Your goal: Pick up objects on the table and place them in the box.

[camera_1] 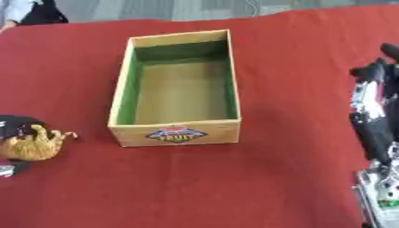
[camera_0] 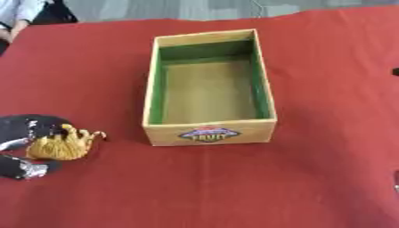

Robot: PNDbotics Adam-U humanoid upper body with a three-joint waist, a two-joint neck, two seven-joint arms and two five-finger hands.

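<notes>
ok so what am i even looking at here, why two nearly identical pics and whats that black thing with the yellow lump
Both pictures come from one stereo camera in a humanoid robot's head, looking down at its work: one from the left eye, one from the right, at the same moment. That is why they nearly match.

A red cloth covers the table. In the middle stands an open wooden box with green inner walls and nothing in it.

The black and silver thing at the left edge is the robot's left hand, open, with its fingers either side of a yellow furry toy. Its job is to put such things in the box. The right hand shows at the right edge of the right eye view, holding nothing that I can see.
</notes>
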